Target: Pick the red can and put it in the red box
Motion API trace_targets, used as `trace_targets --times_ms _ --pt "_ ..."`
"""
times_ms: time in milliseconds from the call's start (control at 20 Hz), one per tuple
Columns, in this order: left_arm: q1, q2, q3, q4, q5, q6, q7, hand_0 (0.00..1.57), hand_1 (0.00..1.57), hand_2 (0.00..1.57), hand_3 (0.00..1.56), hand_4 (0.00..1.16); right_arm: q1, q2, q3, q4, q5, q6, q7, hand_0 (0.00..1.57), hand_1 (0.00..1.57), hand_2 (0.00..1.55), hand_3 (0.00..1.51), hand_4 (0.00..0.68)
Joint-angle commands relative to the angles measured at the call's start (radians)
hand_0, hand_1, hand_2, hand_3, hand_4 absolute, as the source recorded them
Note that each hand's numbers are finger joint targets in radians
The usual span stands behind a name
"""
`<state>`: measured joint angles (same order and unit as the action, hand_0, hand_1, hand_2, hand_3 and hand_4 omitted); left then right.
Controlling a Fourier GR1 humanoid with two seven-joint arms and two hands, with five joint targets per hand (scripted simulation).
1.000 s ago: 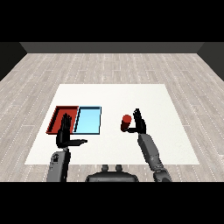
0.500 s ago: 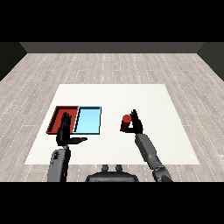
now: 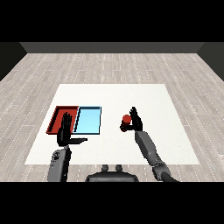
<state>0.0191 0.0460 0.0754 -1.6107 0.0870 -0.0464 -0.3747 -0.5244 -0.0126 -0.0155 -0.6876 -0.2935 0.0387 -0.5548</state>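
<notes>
Desk (image 3: 175, 131) white, seen from the head view, with wood-plank floor (image 3: 109, 65) around it.

Left hand (image 3: 64, 132): raised over the near left part of the desk, fingers straight and pointing away from the robot, thumb stuck out to its right. Holds nothing.

Red tray (image 3: 56, 118): lies just beyond the left hand, its near edge partly covered by the fingers. Nothing visible inside it.

Light blue tray (image 3: 88, 120): touching the red tray's right side, just beyond and right of the left hand's thumb.

Red can (image 3: 126, 122): well to the right of both trays, against the left side of the right hand. Whether its base touches the desk cannot be told.

Right hand (image 3: 135, 123): near the desk's middle, fingers straight beside the red can, not curled round it, grey forearm running back to the lower right.
</notes>
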Motion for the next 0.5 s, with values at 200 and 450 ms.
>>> trace_targets --times_ms 200,450 --pt "-0.041 0.004 0.015 0.042 -0.006 0.008 -0.019 0.00 0.00 0.00 0.00 0.00 -0.002 -0.006 -0.011 -0.021 -0.003 0.002 0.052 0.00 0.00 0.00 0.00 0.000" --pt "0.046 0.026 0.011 -0.103 0.026 -0.025 0.058 0.00 0.00 0.00 0.00 0.00 -0.024 0.006 0.013 0.047 -0.002 -0.021 -0.008 0.00 0.00 0.00 0.00 0.000"
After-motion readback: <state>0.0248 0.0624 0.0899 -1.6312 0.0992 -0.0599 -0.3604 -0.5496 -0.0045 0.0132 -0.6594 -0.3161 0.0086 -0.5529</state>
